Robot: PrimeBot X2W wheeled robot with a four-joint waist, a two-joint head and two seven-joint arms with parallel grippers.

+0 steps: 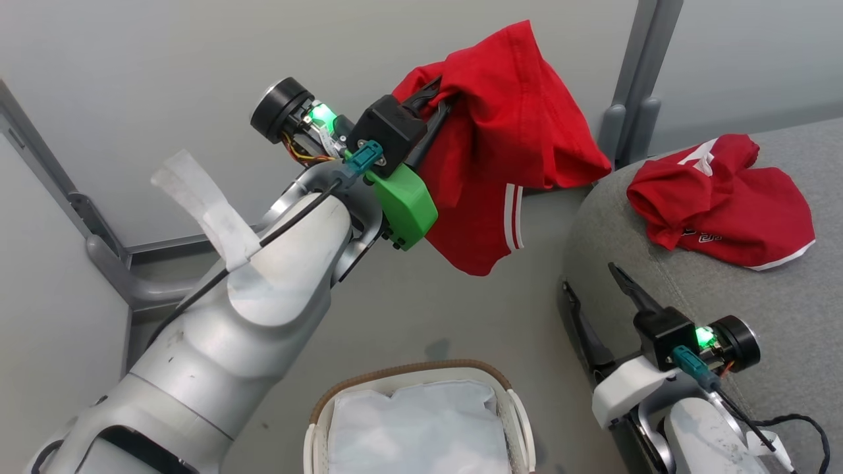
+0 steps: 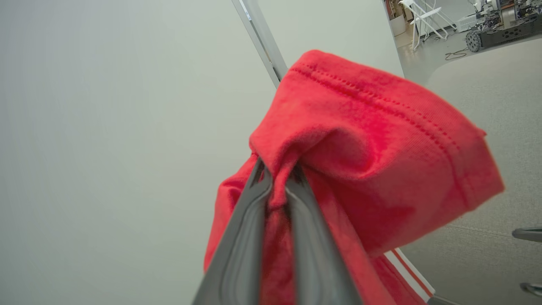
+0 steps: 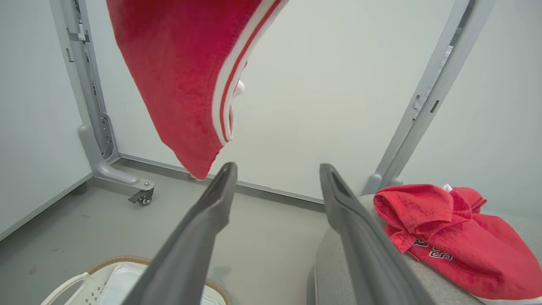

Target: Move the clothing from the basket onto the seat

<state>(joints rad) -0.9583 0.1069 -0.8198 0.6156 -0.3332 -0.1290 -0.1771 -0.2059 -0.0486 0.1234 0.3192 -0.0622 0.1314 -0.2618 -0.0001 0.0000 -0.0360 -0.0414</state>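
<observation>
Head view: we see the left gripper (image 1: 439, 91) raised high, its two dark fingers pinched on a fold of a red garment (image 1: 507, 131). The garment hangs free in the air, white-striped hem lowest, to the left of the seat (image 1: 777, 303) and beyond the basket (image 1: 408, 368), touching neither. The basket (we know it by its brown woven rim) sits at the bottom edge with its white liner (image 1: 415, 428) showing inside. A second red garment (image 1: 718, 204) lies crumpled on the seat. The right gripper (image 1: 589, 280) is low at the seat's near edge, jaws spread wide, nothing in them.

Left wrist view: we look along the left gripper (image 2: 277, 169), whose fingers (image 2: 241, 245) stand narrow with a bunched ridge of the red garment (image 2: 372, 140) squeezed between them. The grey seat (image 2: 499, 127) lies behind it to the right.

Right wrist view: the right gripper (image 3: 277, 169) shows both fingers well apart and empty. The red garment (image 3: 178, 63) dangles at the upper left above them. The second red garment (image 3: 457, 228) rests on the seat (image 3: 334, 262) at the right, and the basket (image 3: 114, 259) peeks in at the bottom left.
</observation>
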